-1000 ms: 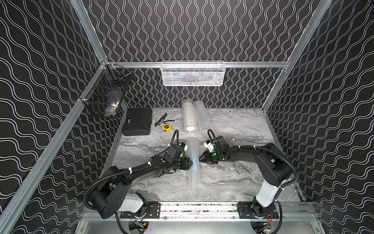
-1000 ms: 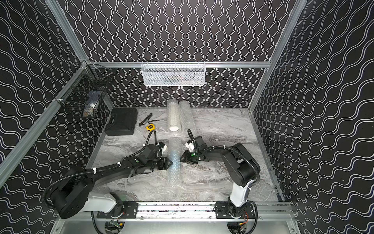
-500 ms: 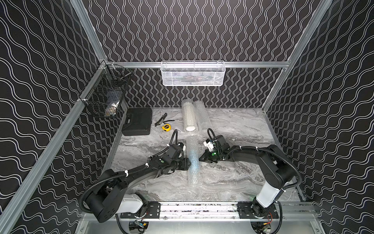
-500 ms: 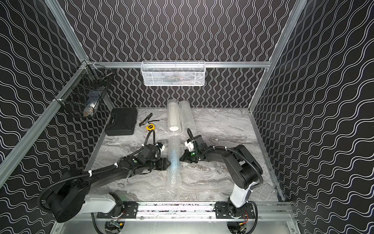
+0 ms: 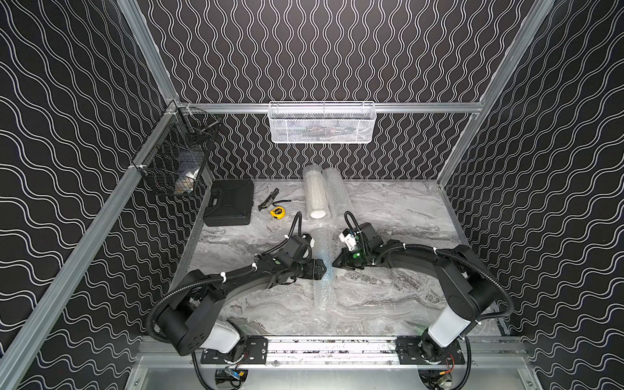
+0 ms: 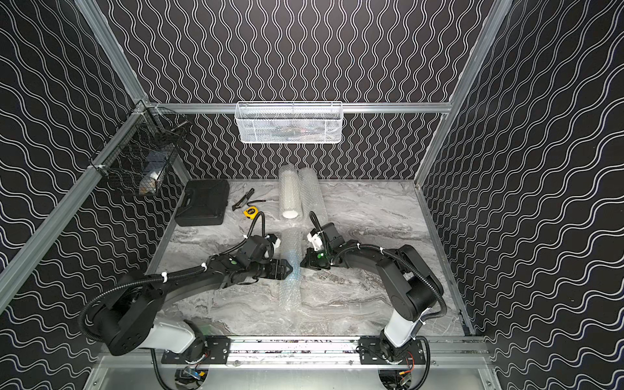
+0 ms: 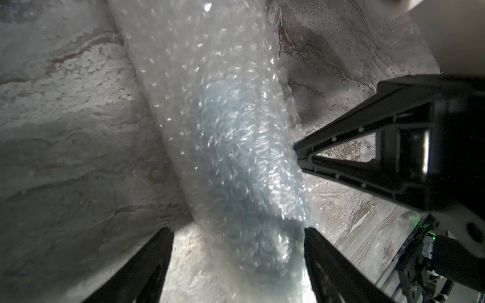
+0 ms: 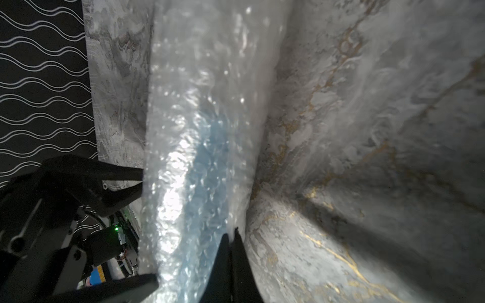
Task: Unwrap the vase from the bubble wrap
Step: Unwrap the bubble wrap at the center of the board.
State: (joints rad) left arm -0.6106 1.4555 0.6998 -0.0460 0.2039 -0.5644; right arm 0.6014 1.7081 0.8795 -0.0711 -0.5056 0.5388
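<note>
The bubble wrap (image 5: 324, 292) (image 6: 290, 297) lies as a long tube along mid-table. The vase (image 7: 236, 157) (image 8: 207, 170) shows only as a pale blue shape through it. My left gripper (image 5: 325, 269) (image 6: 289, 268) (image 7: 237, 230) is open. Its fingers stand either side of the tube, with a gap showing beside one of them. My right gripper (image 5: 334, 265) (image 6: 301, 264) (image 8: 233, 232) comes in from the opposite side. It is shut, with its tips pinched on the wrap's outer edge (image 7: 296, 154).
Two more bubble-wrap rolls (image 5: 315, 192) lie toward the back wall. At the back left are a black case (image 5: 229, 202), a yellow tape measure (image 5: 277, 212) and a knife (image 5: 268, 199). A white mesh basket (image 5: 320, 123) and a black wire basket (image 5: 179, 158) hang on the walls.
My left gripper has opened off the tube. My right gripper has closed on the wrap's edge. The tube lies where it was.
</note>
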